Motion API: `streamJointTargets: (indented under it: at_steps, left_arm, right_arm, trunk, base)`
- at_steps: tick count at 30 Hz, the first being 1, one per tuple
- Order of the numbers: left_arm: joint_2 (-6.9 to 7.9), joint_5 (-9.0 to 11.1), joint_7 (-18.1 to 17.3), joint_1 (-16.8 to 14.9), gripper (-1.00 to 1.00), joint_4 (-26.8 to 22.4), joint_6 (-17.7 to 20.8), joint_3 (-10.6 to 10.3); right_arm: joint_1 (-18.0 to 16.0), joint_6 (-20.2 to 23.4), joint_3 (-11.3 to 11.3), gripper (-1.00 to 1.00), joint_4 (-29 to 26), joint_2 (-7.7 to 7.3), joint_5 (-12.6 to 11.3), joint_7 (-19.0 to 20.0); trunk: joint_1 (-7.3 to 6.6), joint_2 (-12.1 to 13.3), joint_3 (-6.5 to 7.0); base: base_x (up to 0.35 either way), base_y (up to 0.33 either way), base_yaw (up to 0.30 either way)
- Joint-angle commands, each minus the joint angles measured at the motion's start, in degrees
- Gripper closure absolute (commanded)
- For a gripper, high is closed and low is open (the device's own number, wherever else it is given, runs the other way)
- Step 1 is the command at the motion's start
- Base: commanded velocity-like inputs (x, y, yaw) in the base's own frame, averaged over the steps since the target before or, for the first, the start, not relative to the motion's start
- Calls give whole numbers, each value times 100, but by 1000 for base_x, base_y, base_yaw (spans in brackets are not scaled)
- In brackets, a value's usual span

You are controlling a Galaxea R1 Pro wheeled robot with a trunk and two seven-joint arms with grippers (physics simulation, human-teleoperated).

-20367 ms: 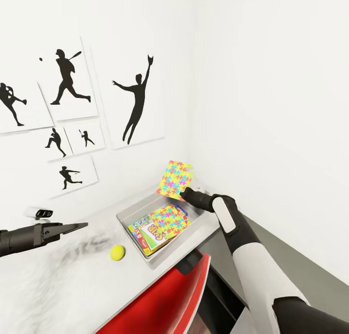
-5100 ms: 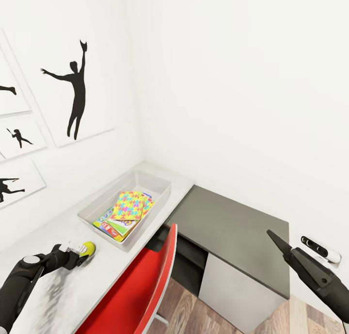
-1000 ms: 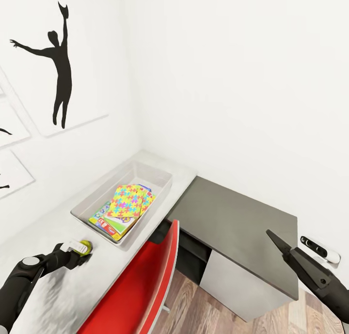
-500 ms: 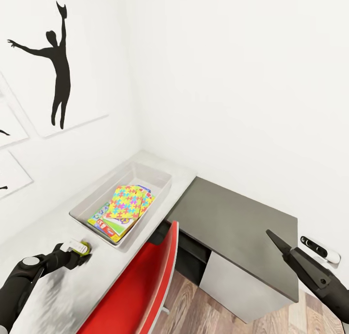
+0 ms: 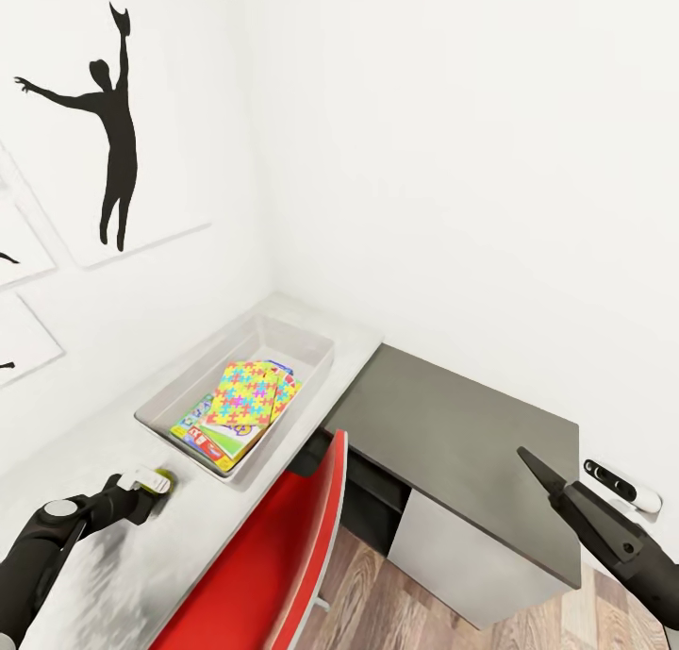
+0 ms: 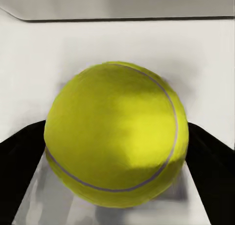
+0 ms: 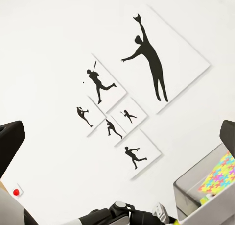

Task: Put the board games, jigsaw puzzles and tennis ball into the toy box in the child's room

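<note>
The tennis ball point(image 5: 166, 484) rests on the pale table point(image 5: 222, 508), and my left gripper point(image 5: 158, 484) is shut on it. In the left wrist view the ball point(image 6: 116, 134) sits between two black fingers point(image 6: 19, 166) that press its sides. The toy box point(image 5: 316, 350) stands a short way beyond, against the wall. Inside it a jigsaw puzzle point(image 5: 247, 392) lies on top of a board game point(image 5: 203, 433). My right gripper point(image 5: 530, 461) hangs open over the dark grey top at the right, its fingers point(image 7: 10, 144) spread wide.
A red chair point(image 5: 278, 556) is pushed up to the table's front edge. A lower dark grey top point(image 5: 453, 424) adjoins the table on the right, with wood floor below. Black baseball silhouette pictures point(image 5: 104, 131) hang on the white wall.
In the last second the camera stayed still. My left gripper stays at the ball, and less of the ball shows in the head view. The right arm has not moved.
</note>
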Motion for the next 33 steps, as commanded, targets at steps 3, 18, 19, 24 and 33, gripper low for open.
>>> streamJointTargets:
  at_steps: [3, 18, 19, 24, 33]
  left_arm:
    - [-5, -17, -42, -4, 100, -10, 41, 12]
    - [-5, -1, -42, -4, 100, -10, 64, 12]
    - [-5, -1, -42, -4, 100, -10, 67, 12]
    - [0, 25, -55, -4, 100, -18, 83, 12]
    - [53, 37, -704, -8, 100, -138, 99, 120]
  right_arm:
    - [-4, 60, -1, -100, -2, 0, -4, 15]
    - [-4, 58, -1, -100, 0, -5, 1, 29]
    - [-4, 57, -1, -100, 3, -9, 1, 29]
    - [-4, 52, -4, -100, 7, 2, 7, 25]
    - [-4, 47, -1, -100, 7, 15, 10, 17]
  trunk:
    - [3, -11, -11]
    - [3, -11, -11]
    - [3, -11, -11]
    - [3, -11, -9]
    - [3, -11, 59]
  base:
    - [0, 0, 0]
    - [0, 0, 0]
    - [-17, 0, 0]
    - [-71, 0, 0]
    - [-11, 0, 0]
